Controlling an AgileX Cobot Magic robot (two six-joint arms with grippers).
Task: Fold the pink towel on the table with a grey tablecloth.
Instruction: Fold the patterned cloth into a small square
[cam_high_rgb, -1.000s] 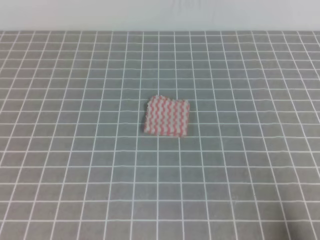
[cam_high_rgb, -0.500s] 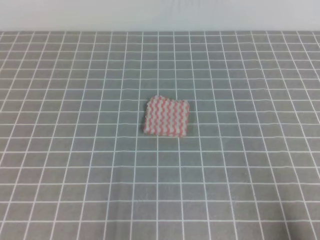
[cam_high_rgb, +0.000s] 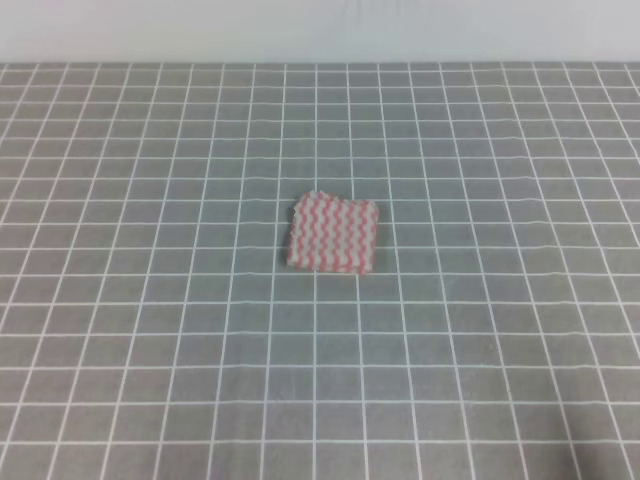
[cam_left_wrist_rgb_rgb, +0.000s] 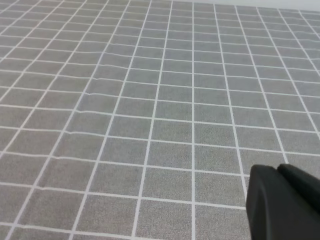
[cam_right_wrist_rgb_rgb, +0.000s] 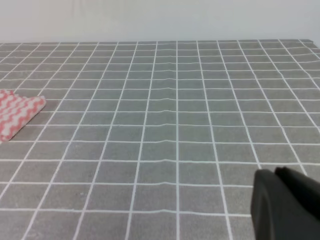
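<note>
Near the middle of the table with a grey white-gridded tablecloth lay the pink-and-white zigzag towel, folded small and flat. My left end effector and right end effector hung well apart from it; I could not tell whether either was closed.

A lab-style test bench is suggested by the grid-printed grey tablecloth (blank white wall behind).

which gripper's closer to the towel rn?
Right, judging by the wrist views: the towel shows at the left edge of the right gripper view, while the left gripper sees only tablecloth.
</note>
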